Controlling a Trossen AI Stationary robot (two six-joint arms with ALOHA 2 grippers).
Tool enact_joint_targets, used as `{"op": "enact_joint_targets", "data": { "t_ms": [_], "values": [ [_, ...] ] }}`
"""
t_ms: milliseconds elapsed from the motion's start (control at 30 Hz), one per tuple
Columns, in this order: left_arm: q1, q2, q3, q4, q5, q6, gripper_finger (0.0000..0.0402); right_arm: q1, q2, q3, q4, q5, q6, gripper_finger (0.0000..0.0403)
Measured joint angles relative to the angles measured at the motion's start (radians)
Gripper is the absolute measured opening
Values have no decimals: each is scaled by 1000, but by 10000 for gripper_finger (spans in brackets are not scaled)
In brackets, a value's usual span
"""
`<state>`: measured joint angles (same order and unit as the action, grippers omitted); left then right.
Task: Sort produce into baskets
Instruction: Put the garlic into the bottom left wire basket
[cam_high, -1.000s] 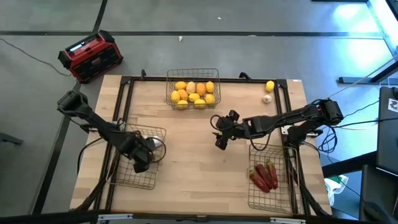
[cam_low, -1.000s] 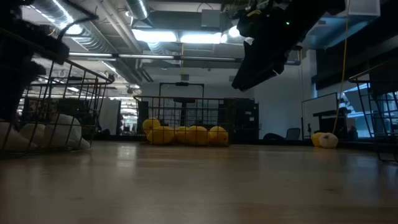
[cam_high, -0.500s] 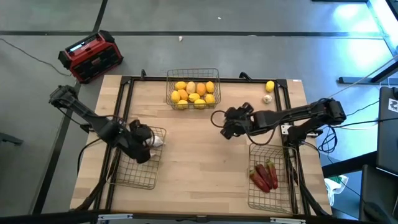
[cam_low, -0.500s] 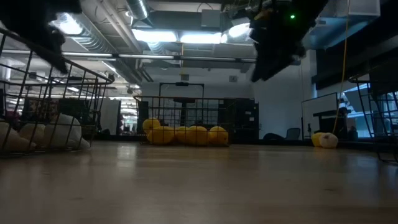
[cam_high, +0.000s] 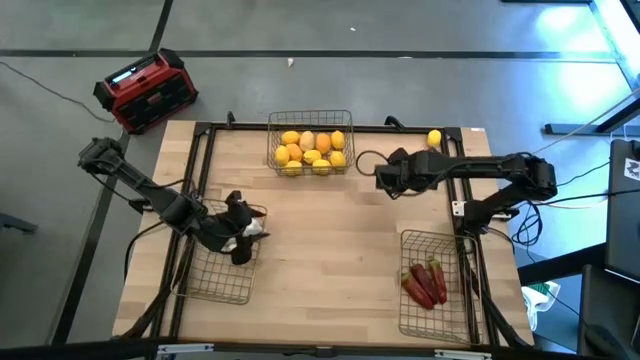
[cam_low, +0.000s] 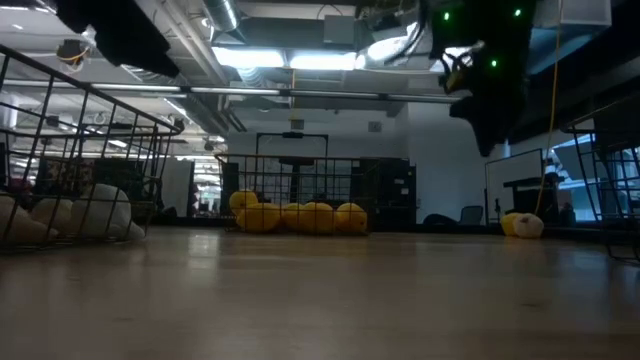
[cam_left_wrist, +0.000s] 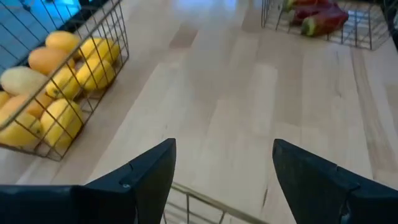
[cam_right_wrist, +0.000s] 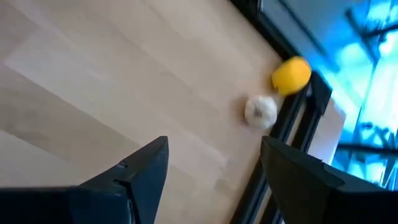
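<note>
High view: sorting nearly done. Back basket (cam_high: 310, 121) holds the yellow and orange fruit (cam_high: 312, 150), right basket (cam_high: 436, 286) holds the red chilies (cam_high: 425, 282), left basket (cam_high: 222, 262) holds the garlic. Two pieces are loose at the counter's (cam_high: 320, 240) back right corner: a yellow fruit (cam_high: 434, 138), and the garlic bulb just beside it, which the right arm hides here. Right hand (cam_high: 385, 176) hovers near that corner, empty. Left hand (cam_high: 240, 240) hangs over the left basket, empty.

Low view: garlic pile (cam_low: 70, 215) sits in the left basket, fruit heap in the back basket mid-frame, and the loose pair (cam_low: 522, 224) rests on the counter far right. Heights show here; which arm is which does not.

Left wrist view: fingers (cam_left_wrist: 146, 180) spread wide, nothing between them, basket rim below; fruit basket and chilies ahead.

Right wrist view: fingers (cam_right_wrist: 140, 171) parted, nothing held. It shows the loose garlic bulb (cam_right_wrist: 260, 109) and the yellow fruit almost touching against the frame rail.

Step looks like reaching for the last two pieces. Next move calls for descending on one without knocking the other, then carrying it to its basket.
</note>
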<state>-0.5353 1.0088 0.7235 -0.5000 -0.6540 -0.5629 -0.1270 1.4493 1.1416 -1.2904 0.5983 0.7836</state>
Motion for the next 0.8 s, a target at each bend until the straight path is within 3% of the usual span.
{"op": "enact_joint_targets", "data": {
  "t_ms": [333, 567, 800],
  "values": [
    [80, 0, 0, 132, -3, 125, 263, -231, 0, -97, 26, -24, -150, 253],
    [160, 0, -1, 222, -4, 276, 263, -353, 0, -163, 174, -57, -223, 253],
    [257, 0, -1, 236, -5, 424, 263, -478, 0, -231, 211, -76, -275, 253]
  ]
}}
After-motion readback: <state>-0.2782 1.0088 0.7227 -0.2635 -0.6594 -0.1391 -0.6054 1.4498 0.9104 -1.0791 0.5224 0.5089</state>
